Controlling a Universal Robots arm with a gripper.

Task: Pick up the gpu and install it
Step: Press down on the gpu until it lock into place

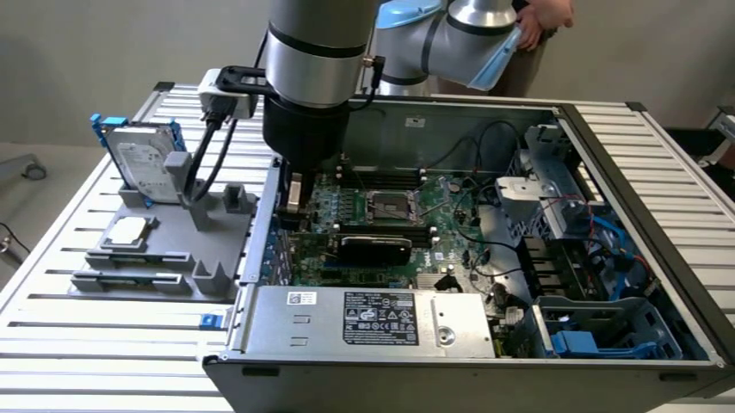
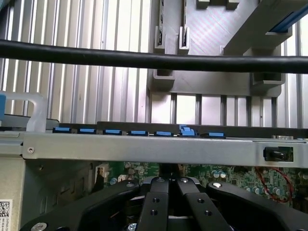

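The gpu [image 1: 373, 247], a black glossy card, sits on the green motherboard [image 1: 436, 202] inside the open computer case [image 1: 643, 172], just in front of the processor socket. My gripper [image 1: 296, 200] hangs below the arm's silver and black wrist at the case's wall on the exterior view's left, a little behind and to the left of the gpu and apart from it. In the wrist view the gripper [image 2: 168, 185] is shut, its black fingers [image 2: 156, 202] pressed together with nothing between them, above the motherboard [image 2: 226, 175] just inside the case wall [image 2: 144, 149].
A grey fixture [image 1: 206, 267] on the slatted table beside the case holds a silver hard drive in a blue frame [image 1: 144, 159] and a small silver processor chip [image 1: 129, 231]. A black cable [image 2: 154, 60] crosses the wrist view. The power supply [image 1: 367, 320] fills the left part of the case's front in the exterior view. A person's hand [image 1: 546, 15] shows behind the arm.
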